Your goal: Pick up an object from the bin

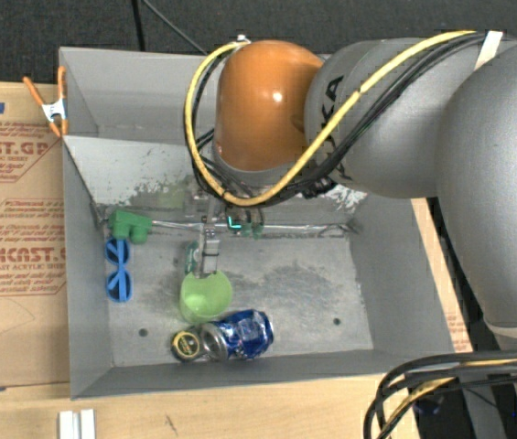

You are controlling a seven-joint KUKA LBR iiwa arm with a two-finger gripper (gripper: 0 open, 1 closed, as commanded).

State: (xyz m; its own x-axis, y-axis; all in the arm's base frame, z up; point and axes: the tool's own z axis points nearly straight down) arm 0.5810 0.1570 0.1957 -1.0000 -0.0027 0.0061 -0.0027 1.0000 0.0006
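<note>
Green round plastic ball (206,296) lying front-middle in grey metal bin (317,282). Pincer (206,262) hanging just above it; released or clenched, cannot tell. Risk: ball rolling aside under off-centre push, bumping crushed blue metal can (240,334) just beside it. Front wall lying near; blue plastic toy glasses (118,269) lying to left; open floor lying to right.

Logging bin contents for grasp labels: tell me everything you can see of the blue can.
The blue can is crushed and dented, metal by its look, with pale markings. It lies on its side by the bin's near wall, silver end toward the left, against a small black-and-gold round thing. A pale green ball sits just behind, apparently touching.
</note>
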